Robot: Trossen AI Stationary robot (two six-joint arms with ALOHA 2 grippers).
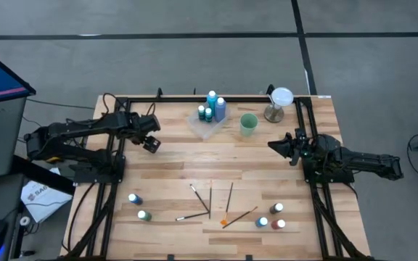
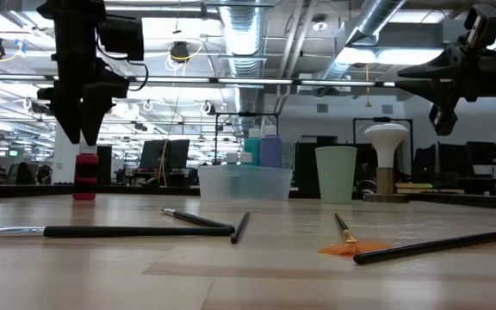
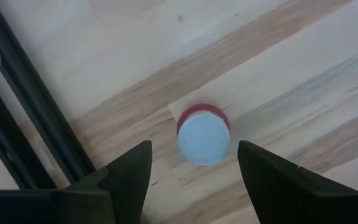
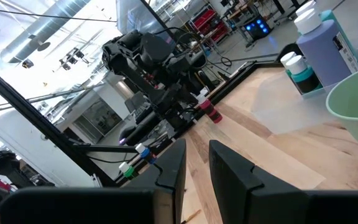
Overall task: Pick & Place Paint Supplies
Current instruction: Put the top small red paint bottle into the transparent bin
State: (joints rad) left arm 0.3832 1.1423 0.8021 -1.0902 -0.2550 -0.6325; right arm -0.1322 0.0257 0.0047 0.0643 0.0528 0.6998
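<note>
From overhead I see my left gripper (image 1: 152,144) hanging at about ten o'clock on the table (image 1: 180,167), its jaws spread wide and holding nothing. In the left wrist view its two dark fingers (image 3: 129,177) stand apart on either side of a red paint bottle (image 3: 203,135) with a white cap, which stands upright on the wood below them, touched by neither. In the low view that bottle (image 2: 85,176) sits under the raised gripper, clear of its tips. My right gripper (image 1: 284,146) waits at about three o'clock, jaws drawn to a narrow gap with nothing between them; its fingers (image 4: 173,163) are bare in the right wrist view. At twelve o'clock the clear tray (image 1: 207,125) holds the taller bottles, with the pale green cup (image 1: 248,124) just beside it. Paintbrushes (image 1: 210,201) lie scattered at six o'clock, with small bottles at seven o'clock (image 1: 134,199) and at five o'clock (image 1: 276,209).
</note>
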